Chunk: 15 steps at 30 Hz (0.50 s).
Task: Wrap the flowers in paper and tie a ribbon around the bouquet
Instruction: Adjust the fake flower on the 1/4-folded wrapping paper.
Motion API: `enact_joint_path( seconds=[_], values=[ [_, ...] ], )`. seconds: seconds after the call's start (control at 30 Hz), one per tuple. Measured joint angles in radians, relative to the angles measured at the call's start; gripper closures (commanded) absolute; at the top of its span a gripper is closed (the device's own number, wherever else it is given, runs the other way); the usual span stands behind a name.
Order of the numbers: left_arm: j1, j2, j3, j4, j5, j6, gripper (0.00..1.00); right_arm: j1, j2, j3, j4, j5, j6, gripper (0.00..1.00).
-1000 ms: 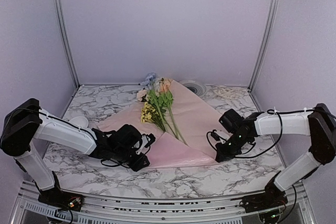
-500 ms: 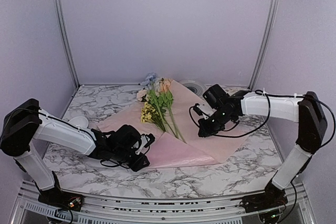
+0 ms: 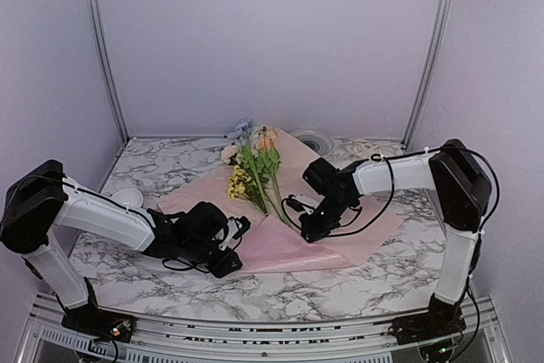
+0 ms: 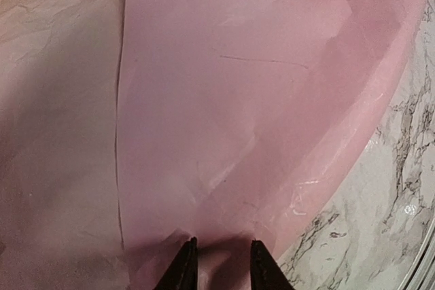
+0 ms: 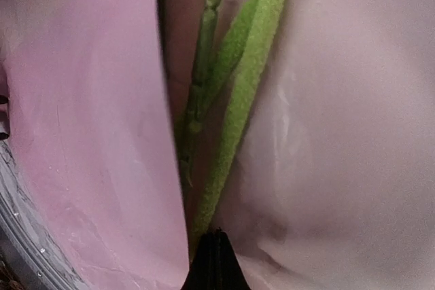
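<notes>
The flowers lie on the pink paper, blooms toward the back wall, green stems running toward the front. My right gripper is shut, its joined tips resting on the paper at the lower end of the stems, holding nothing. At the sheet's near-left edge my left gripper has its jaws part open at a fold of the paper, and that flap is laid over toward the stems. The cream ribbon lies loose at the back right.
A round ringed plate sits behind the paper against the back wall. A small white object stands left of the sheet by my left arm. Marble tabletop shows in front of the paper; metal posts frame the back corners.
My right arm swung left from the paper's near-right corner to the stems, its jaws closing fully. The paper's right side now lies spread out. The left arm has not moved.
</notes>
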State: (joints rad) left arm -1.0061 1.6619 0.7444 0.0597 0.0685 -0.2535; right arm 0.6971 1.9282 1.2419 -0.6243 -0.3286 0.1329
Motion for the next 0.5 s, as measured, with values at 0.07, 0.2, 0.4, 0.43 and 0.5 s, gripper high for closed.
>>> enact_joint_path(
  seconds=[0.07, 0.2, 0.4, 0.43, 0.5],
  values=[
    [0.0, 0.0, 0.0, 0.0, 0.001, 0.0, 0.73, 0.013, 0.01, 0.001, 0.016, -0.035, 0.0, 0.99],
    [0.001, 0.0, 0.0, 0.0, 0.002, 0.0, 0.73, 0.017, 0.028, 0.006, 0.048, -0.099, 0.006, 0.99],
    [0.001, 0.0, 0.0, 0.0, 0.002, 0.0, 0.73, 0.018, 0.071, 0.026, 0.12, -0.201, 0.035, 1.0],
    [0.001, 0.0, 0.0, 0.0, 0.002, 0.0, 0.73, 0.017, 0.075, 0.029, 0.126, -0.211, 0.039, 1.0],
    [0.001, 0.0, 0.0, 0.0, 0.002, 0.0, 0.73, 0.017, 0.078, 0.037, 0.124, -0.211, 0.039, 1.0]
  ],
)
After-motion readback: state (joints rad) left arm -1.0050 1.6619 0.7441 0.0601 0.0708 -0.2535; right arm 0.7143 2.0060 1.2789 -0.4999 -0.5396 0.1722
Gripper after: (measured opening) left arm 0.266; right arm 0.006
